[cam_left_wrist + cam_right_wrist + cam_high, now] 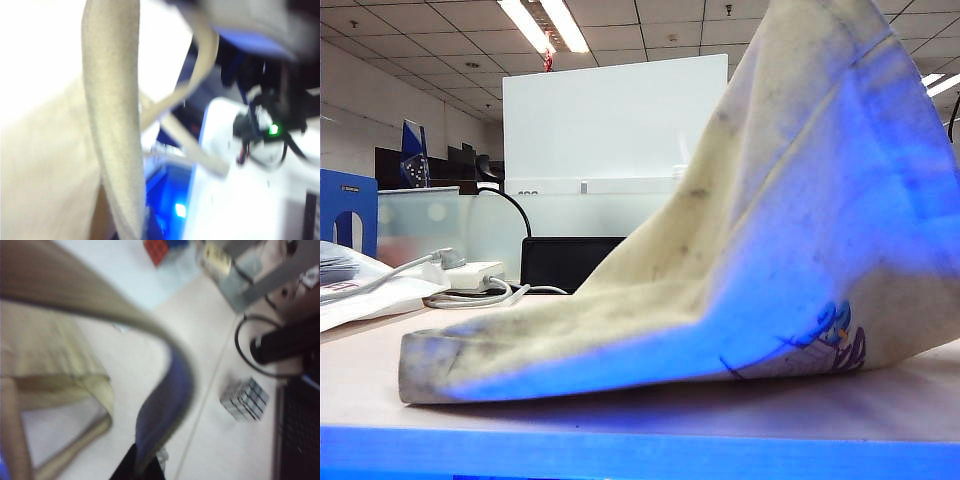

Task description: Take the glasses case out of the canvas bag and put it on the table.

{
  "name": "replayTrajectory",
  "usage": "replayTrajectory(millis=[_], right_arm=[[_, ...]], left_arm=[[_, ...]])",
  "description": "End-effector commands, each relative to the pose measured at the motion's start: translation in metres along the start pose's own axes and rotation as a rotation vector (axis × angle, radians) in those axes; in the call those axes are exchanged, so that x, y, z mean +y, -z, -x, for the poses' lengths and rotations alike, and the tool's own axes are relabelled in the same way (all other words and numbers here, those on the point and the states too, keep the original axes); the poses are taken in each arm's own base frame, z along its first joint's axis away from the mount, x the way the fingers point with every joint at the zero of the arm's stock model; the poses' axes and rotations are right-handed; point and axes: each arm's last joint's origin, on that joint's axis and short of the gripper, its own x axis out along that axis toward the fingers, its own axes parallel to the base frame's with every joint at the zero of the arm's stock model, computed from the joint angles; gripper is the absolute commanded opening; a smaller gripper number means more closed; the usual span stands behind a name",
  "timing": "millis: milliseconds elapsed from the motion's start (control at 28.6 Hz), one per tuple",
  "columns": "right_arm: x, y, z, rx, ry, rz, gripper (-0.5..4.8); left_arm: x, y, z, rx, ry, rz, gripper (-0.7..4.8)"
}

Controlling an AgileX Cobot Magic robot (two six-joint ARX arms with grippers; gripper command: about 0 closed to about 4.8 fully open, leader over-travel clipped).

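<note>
The canvas bag (750,250), cream cloth with grey smudges and a small blue print, lies on the table (620,415) with its right side pulled up high. Neither gripper shows in the exterior view. In the right wrist view, my right gripper (142,467) is shut on a bag strap (165,390), which runs between its dark fingers. The blurred left wrist view shows a strap (112,125) running down to where my left gripper sits. Its fingers are hidden by cloth, and it appears shut on the bag. The glasses case is hidden.
A red-faced Rubik's cube (159,249) and a silver cube (245,400) lie on the table beyond the bag. A black cable loop (250,360) and a keyboard (300,435) are beside them. A white adapter with cables (470,275) and papers (360,285) sit at the back left.
</note>
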Motion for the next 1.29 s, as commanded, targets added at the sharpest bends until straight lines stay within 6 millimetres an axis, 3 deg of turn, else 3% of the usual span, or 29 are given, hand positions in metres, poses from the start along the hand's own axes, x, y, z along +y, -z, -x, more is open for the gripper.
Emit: replayTrajectory(millis=[35,70,175,210,245,489,804,979,1188,1258,1293], right_arm=[[-0.002,0.007,0.019,-0.129,-0.050,-0.041,-0.08],[-0.002,0.009,0.022,-0.145,-0.057,-0.044,-0.08],[-0.003,0.013,0.027,-0.164,-0.056,-0.049,-0.08],[-0.003,0.014,0.028,-0.164,-0.056,-0.049,-0.08],[-0.002,0.015,0.029,-0.163,-0.057,-0.048,-0.08],[0.000,0.018,0.031,-0.171,-0.118,-0.040,-0.08],[0.001,0.019,0.033,-0.197,-0.155,-0.030,-0.08],[0.002,0.020,0.035,-0.222,-0.202,-0.030,-0.08],[0.003,0.022,0.041,-0.273,-0.270,-0.037,-0.08],[0.003,0.024,0.043,-0.290,-0.277,-0.038,-0.08],[0.004,0.026,0.046,-0.306,-0.292,-0.038,-0.08]], left_arm=[[-0.001,-0.016,0.005,-0.160,-0.009,-0.066,0.19],[-0.001,-0.018,0.004,-0.185,-0.001,-0.076,0.76],[-0.003,-0.025,0.004,-0.253,0.081,-0.083,3.96],[-0.003,-0.026,0.004,-0.263,0.100,-0.080,4.58],[-0.004,-0.027,0.003,-0.268,0.116,-0.076,4.79],[0.000,-0.027,-0.010,-0.246,0.165,-0.071,4.79],[0.003,-0.015,-0.059,-0.061,0.425,0.039,4.79],[-0.005,-0.018,-0.069,-0.080,0.539,0.012,4.79],[-0.009,-0.031,-0.075,-0.177,0.546,-0.037,4.75],[-0.004,-0.029,-0.082,-0.164,0.543,-0.025,4.13],[0.000,-0.028,-0.089,-0.151,0.542,-0.013,3.51]])
